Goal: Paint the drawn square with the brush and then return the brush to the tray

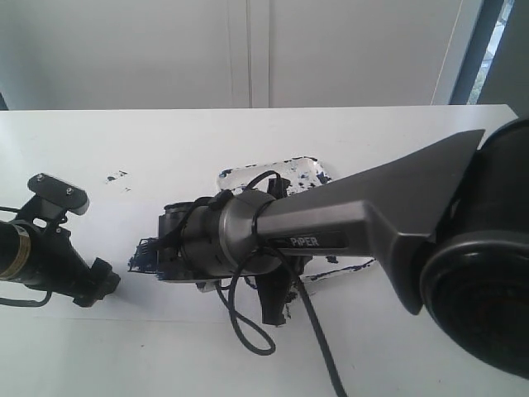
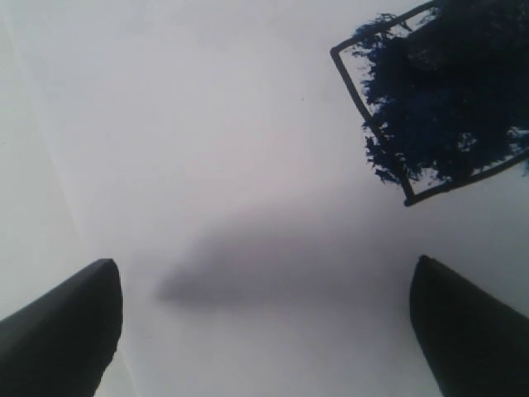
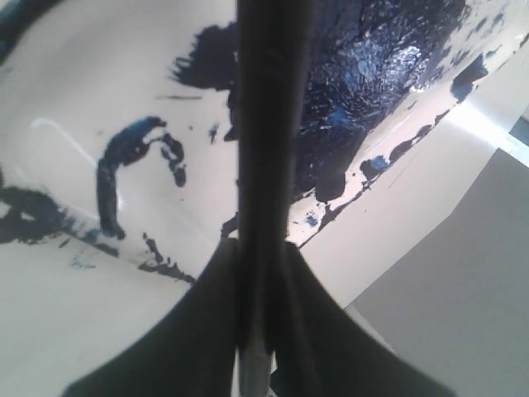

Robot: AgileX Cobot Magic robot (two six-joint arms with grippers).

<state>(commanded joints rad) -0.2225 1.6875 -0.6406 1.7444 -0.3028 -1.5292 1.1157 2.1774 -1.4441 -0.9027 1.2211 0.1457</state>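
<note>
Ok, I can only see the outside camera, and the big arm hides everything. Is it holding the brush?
Observer: Yes, the right wrist view shows the right gripper shut on the brush.
Operator: What's under it?
Observer: The tray, with a big shiny dark blue paint patch.
Operator: Is the square all blue?
Observer: Mostly. The left wrist view shows the square with white gaps along its outline.
</note>
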